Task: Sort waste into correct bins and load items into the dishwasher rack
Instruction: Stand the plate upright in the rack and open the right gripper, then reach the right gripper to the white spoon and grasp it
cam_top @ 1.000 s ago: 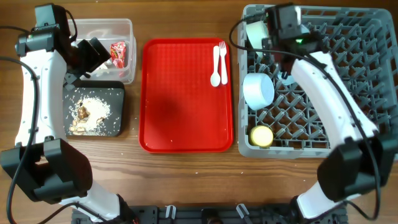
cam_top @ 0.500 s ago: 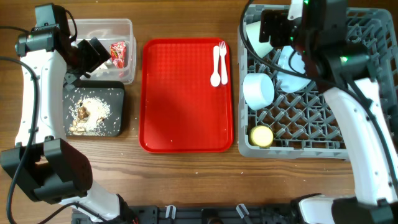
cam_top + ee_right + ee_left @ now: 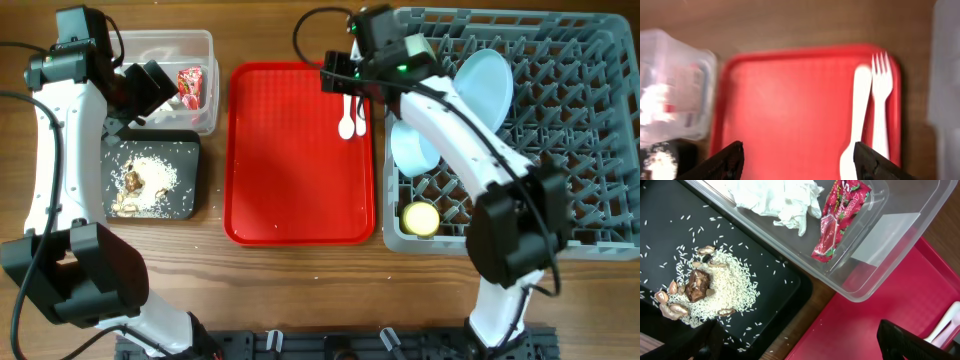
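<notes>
My left gripper [image 3: 150,88] [image 3: 805,347] is open and empty, hovering where the clear tub [image 3: 205,45] meets the black tray [image 3: 188,205]. The tub holds a white napkin [image 3: 780,197] and a red wrapper [image 3: 190,85] [image 3: 837,217]. Rice with brown scraps [image 3: 150,175] [image 3: 715,285] lies on the black tray. My right gripper [image 3: 338,78] [image 3: 800,162] is open and empty above the red tray's far right corner, just left of the white spoon [image 3: 346,125] [image 3: 855,125] and fork [image 3: 360,115] [image 3: 881,100]. The grey rack [image 3: 560,200] holds a blue plate [image 3: 485,85], a blue bowl [image 3: 415,150] and a yellow cup [image 3: 420,217].
The large red tray [image 3: 290,170] [image 3: 790,110] lies between the bins and the rack, bare except for the cutlery. My right arm reaches over the rack's far left corner and hides what lies under it. Bare wooden table runs along the front.
My right arm has swung left, from over the rack to over the red tray's far right corner. The blue plate now shows standing in the rack. The left arm has not moved.
</notes>
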### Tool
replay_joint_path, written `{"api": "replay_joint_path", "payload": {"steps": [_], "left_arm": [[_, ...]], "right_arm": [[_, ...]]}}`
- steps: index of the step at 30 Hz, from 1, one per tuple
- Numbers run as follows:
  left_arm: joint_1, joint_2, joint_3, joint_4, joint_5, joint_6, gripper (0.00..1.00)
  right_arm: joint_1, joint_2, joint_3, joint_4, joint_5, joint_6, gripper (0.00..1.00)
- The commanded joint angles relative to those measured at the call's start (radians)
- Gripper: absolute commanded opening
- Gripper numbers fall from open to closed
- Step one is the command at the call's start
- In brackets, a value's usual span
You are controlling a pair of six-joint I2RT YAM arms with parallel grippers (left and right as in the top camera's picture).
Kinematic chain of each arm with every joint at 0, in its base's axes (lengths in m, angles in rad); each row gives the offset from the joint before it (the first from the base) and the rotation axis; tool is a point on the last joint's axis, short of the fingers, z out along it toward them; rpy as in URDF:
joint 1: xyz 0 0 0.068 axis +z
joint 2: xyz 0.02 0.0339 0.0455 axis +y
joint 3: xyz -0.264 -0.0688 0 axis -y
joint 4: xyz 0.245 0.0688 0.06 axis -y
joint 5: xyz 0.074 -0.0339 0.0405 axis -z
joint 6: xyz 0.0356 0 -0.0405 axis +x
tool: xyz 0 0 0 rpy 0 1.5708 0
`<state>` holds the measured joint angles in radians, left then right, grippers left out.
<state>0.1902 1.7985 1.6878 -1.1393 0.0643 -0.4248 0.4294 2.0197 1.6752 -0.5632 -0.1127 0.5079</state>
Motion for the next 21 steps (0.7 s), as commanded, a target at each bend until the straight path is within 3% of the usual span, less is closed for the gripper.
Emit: {"api": "replay_joint_path", "payload": {"steps": [1,14,21], "left_arm": [[0.000,-0.016,0.014,0.003,-0.010,-0.010,1.00],[0.000,-0.016,0.014,0.003,-0.010,-0.010,1.00],[0.000,-0.016,0.014,0.003,-0.010,-0.010,1.00]], "right_arm": [[-0.005,0.075,0.000,-0.003,0.008,0.053,0.68],[0.023,0.145,0.006,-0.018,0.121,0.020,0.62],[0.053,0.148,0.182,-0.215,0.190,-0.016,0.61]]}}
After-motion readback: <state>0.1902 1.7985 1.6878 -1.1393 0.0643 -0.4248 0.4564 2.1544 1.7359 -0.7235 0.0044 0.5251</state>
